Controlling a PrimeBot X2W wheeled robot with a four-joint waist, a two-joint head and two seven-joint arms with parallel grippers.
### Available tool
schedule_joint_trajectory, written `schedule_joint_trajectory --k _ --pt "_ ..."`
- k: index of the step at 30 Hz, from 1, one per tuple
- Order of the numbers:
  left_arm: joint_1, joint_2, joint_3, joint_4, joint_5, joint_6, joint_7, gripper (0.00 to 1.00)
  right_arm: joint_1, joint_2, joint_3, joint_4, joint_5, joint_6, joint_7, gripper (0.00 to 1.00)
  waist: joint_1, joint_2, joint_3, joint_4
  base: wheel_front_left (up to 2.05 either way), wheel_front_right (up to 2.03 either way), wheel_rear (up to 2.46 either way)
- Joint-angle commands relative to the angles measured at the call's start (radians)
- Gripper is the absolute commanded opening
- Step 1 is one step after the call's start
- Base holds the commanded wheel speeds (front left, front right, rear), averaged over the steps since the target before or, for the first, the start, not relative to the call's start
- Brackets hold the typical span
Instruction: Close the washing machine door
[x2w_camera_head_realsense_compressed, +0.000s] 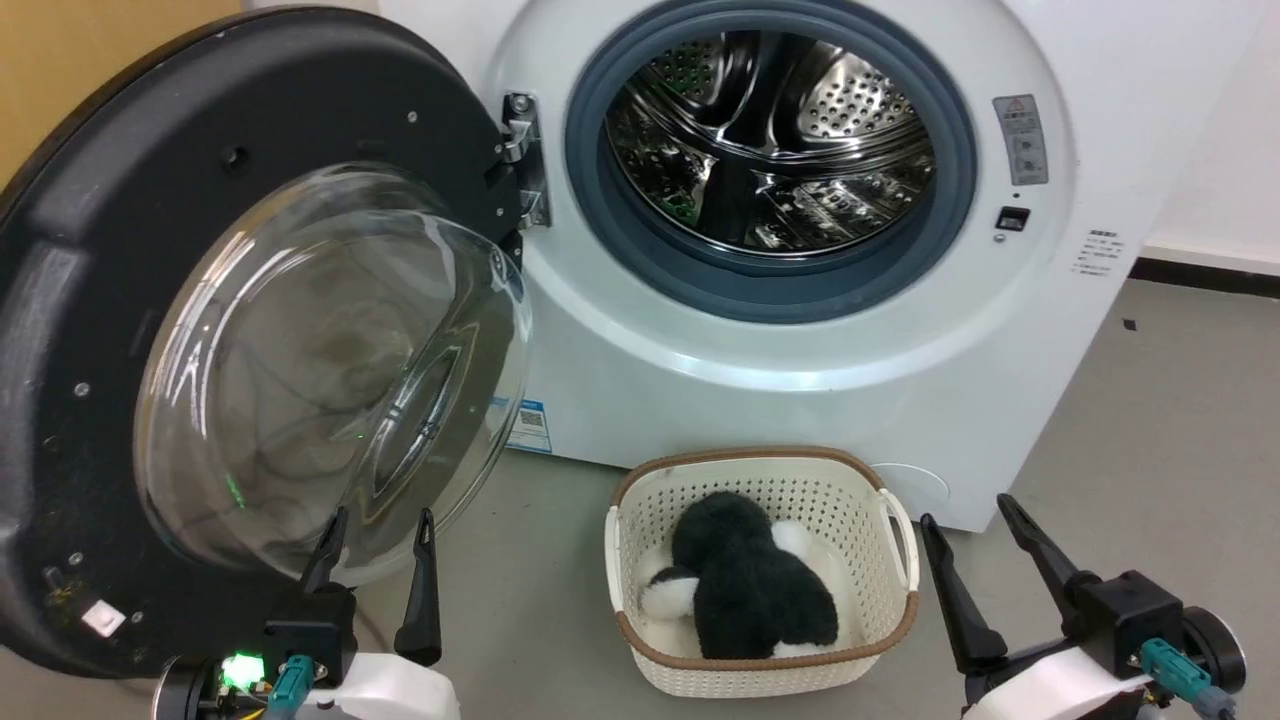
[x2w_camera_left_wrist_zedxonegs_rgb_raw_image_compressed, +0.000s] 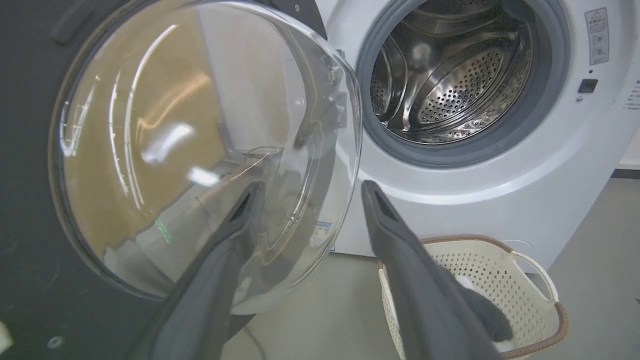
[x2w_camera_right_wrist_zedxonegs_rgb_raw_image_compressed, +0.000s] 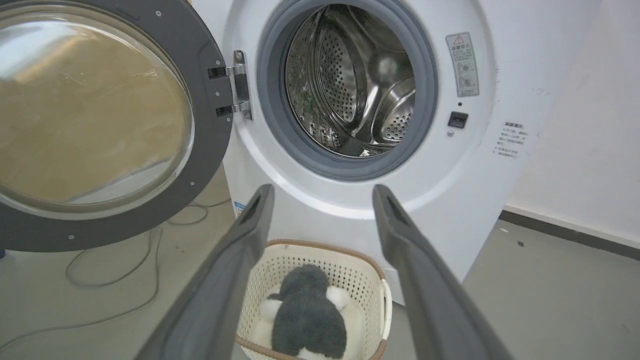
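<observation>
The washing machine (x2w_camera_head_realsense_compressed: 800, 380) is sitting with its door (x2w_camera_head_realsense_compressed: 120, 250) hanging wide open at the left. The left gripper (x2w_camera_head_realsense_compressed: 383, 515), fingers spread, is pointing at the bulging glass (x2w_camera_head_realsense_compressed: 330, 370); pushing there risks slipping off the curve, leaving the door ajar.

- The grey floor (x2w_camera_head_realsense_compressed: 1180, 420) is carrying the white washing machine (x2w_camera_head_realsense_compressed: 800, 380) at the back.
- 1 cream basket (x2w_camera_head_realsense_compressed: 790, 490) is sitting just before the machine.
- 1 thin cable (x2w_camera_right_wrist_zedxonegs_rgb_raw_image_compressed: 156, 260) is lying looped beside it.
</observation>
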Motion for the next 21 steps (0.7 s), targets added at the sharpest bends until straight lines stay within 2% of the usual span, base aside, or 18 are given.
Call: schedule_joint_trajectory --k 1,21 --pt "0.017 0.003 -0.002 -0.006 0.001 0.007 -0.010 1.00 0.002 0.002 0.007 0.006 0.009 0.000 -0.010 1.00 0.0000 0.0000 0.001 0.010 0.00 0.00 0.00" --pt "0.054 0.011 -0.007 -0.044 -0.004 0.058 -0.052 1.00 -0.043 -0.013 0.078 0.050 0.032 0.000 -0.052 1.00 0.0000 0.0000 0.011 0.102 0.00 0.00 0.00"
